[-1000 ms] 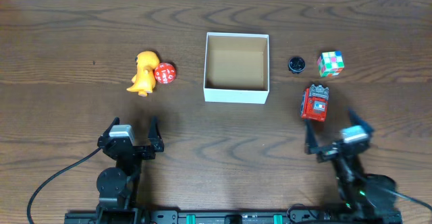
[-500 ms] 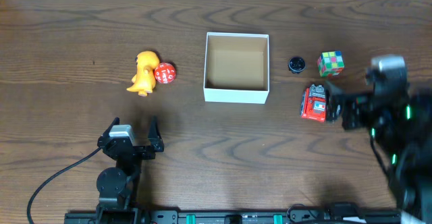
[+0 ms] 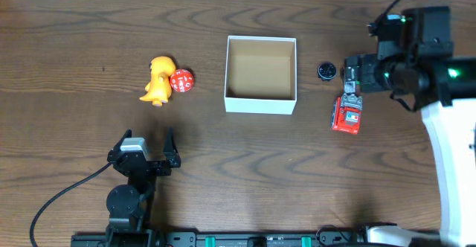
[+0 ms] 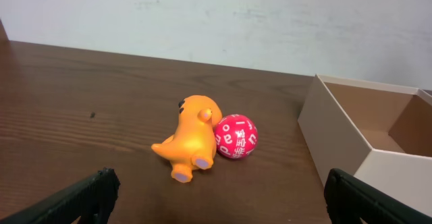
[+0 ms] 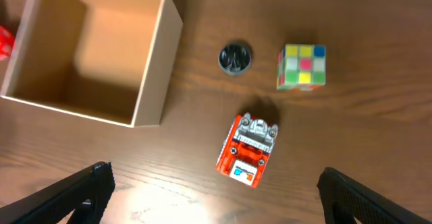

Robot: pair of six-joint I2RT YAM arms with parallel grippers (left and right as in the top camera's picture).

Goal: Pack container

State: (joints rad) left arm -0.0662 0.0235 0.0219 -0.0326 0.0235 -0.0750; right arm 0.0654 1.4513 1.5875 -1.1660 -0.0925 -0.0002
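Rightward, red truck [image 3: 347, 114] near container [image 3: 260, 104].

Orange toy [image 4: 190, 137] touching red ball [image 4: 235, 137]

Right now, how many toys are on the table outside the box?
5. An orange figure and a red ball sit touching, left of the box. On its right: a small black disc, a colourful cube and a red truck. The right arm hides the cube from overhead.

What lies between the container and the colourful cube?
A small black round disc lies between the container and the cube, touching neither. The right wrist view shows this most clearly.
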